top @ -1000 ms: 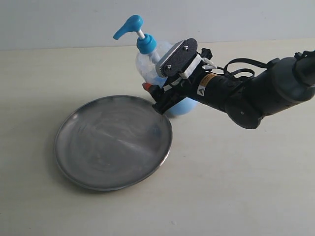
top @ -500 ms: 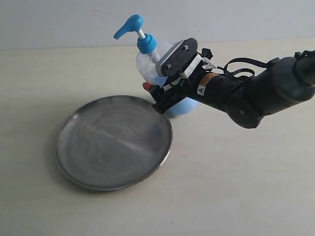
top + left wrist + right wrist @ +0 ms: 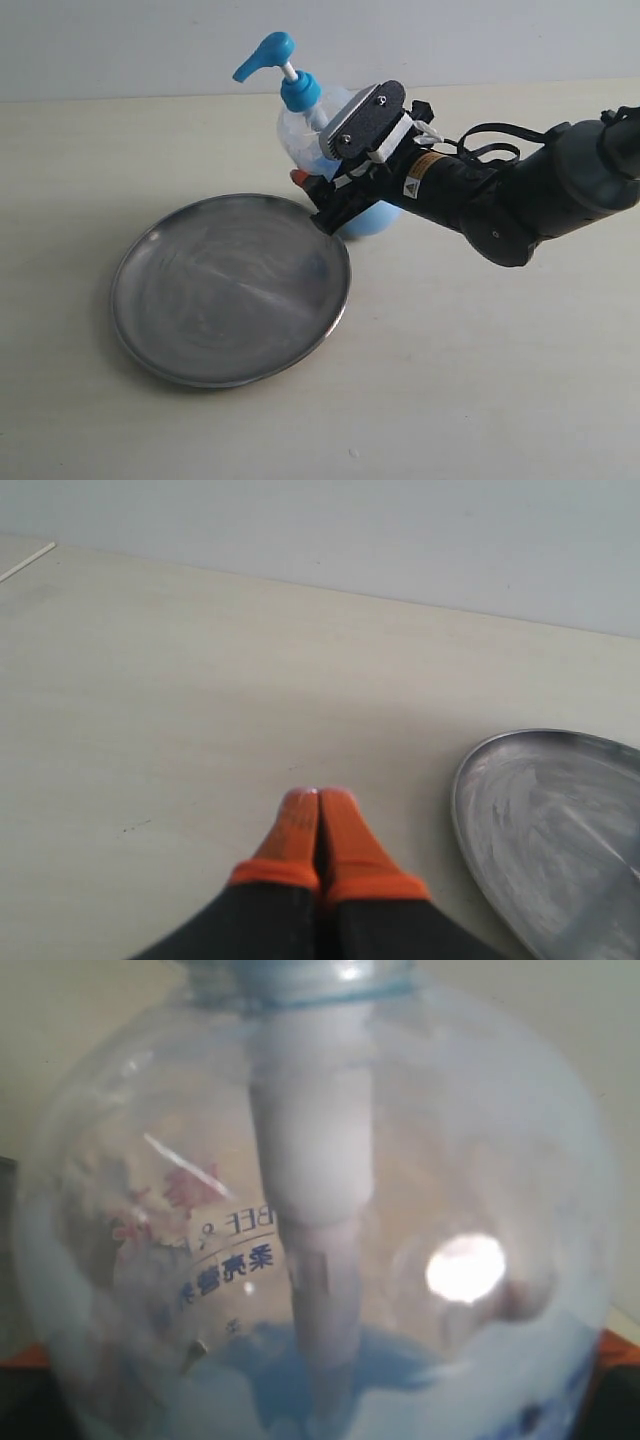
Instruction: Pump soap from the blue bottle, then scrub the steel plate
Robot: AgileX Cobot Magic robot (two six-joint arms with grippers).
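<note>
The blue bottle [image 3: 300, 130] leans to the left just behind the steel plate [image 3: 230, 290], its blue pump head [image 3: 265, 52] up over the plate's far side. My right gripper [image 3: 315, 198] is shut on the bottle's clear body, one finger on each side. In the right wrist view the bottle [image 3: 320, 1210] fills the picture, with orange fingertips [image 3: 20, 1355] at its edges and pale blue soap [image 3: 480, 1380] pooled low inside. Whitish smears [image 3: 215, 265] streak the plate. My left gripper [image 3: 320, 805] is shut and empty, over bare table beside the plate [image 3: 550, 820].
The pale tabletop [image 3: 480, 380] stretches around the plate on all sides. A grey wall [image 3: 120, 40] runs along the table's back edge. The right arm [image 3: 540, 195] reaches in from the right, low over the table.
The bottle and my right gripper have hardly shifted. The plate has not moved.
</note>
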